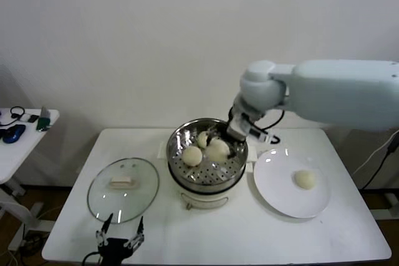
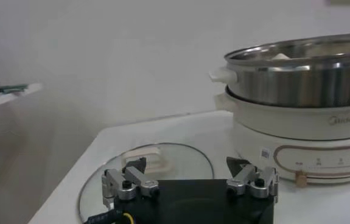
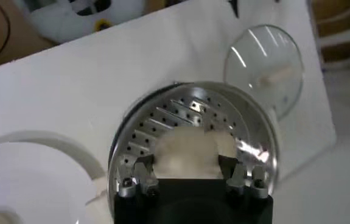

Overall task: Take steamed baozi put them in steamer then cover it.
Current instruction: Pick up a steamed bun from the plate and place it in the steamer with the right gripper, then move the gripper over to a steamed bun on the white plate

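Note:
The steamer (image 1: pixel 175 165) stands mid-table on its white base. In or over it are three baozi: one at the left (image 1: pixel 192 155), one at the back (image 1: pixel 202 138) and one at the right (image 1: pixel 218 149). My right gripper (image 1: pixel 229 144) reaches down towards the pot and is shut on the right baozi (image 3: pixel 190 151), with a finger on each side of it, still high above the perforated floor (image 3: pixel 175 115). A fourth baozi (image 1: pixel 305 179) lies on the white plate (image 1: pixel 280 194). The glass cover (image 1: pixel 103 199) lies flat to the left of the steamer. My left gripper (image 1: pixel 118 236) is open and parked at the front edge near the cover (image 2: pixel 181 155).
The steamer's steel wall (image 2: pixel 302 82) rises to the right of my left gripper (image 2: pixel 185 163). A small side table (image 1: pixel 22 138) with cables and gadgets stands far left. A white wall runs behind the table. The plate (image 3: pixel 28 176) is on the steamer's right.

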`<state>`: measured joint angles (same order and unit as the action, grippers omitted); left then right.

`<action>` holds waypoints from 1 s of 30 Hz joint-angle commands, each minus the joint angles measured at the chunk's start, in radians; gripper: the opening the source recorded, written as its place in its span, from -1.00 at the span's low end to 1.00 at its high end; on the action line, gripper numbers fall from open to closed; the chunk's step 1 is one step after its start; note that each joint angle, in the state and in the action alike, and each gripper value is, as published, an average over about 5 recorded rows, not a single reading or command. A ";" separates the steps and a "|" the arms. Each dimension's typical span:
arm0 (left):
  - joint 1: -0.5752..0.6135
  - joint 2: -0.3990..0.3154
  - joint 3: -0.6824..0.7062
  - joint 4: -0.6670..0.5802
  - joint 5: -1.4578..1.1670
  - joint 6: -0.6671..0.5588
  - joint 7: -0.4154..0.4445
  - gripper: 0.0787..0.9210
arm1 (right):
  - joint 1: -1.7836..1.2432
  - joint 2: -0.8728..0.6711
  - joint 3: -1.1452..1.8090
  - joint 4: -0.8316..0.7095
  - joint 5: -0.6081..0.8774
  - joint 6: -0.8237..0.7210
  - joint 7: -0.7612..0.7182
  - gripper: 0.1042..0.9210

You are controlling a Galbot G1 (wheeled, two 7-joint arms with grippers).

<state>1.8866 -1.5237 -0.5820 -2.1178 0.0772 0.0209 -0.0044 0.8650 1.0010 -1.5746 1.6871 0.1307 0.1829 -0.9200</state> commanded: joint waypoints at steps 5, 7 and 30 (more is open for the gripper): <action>0.004 0.001 -0.002 0.004 -0.001 -0.004 -0.002 0.77 | -0.251 0.067 -0.007 -0.061 -0.332 0.069 0.107 0.49; 0.004 0.001 0.000 0.005 0.000 -0.004 -0.003 0.77 | -0.268 0.070 -0.001 -0.076 -0.343 0.069 0.122 0.49; 0.002 0.008 0.013 -0.003 0.006 -0.002 -0.001 0.77 | 0.077 -0.003 -0.029 -0.270 0.226 0.147 0.021 0.76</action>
<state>1.8889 -1.5170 -0.5686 -2.1223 0.0822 0.0189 -0.0062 0.7719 1.0257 -1.5591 1.5043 0.0448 0.3076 -0.8185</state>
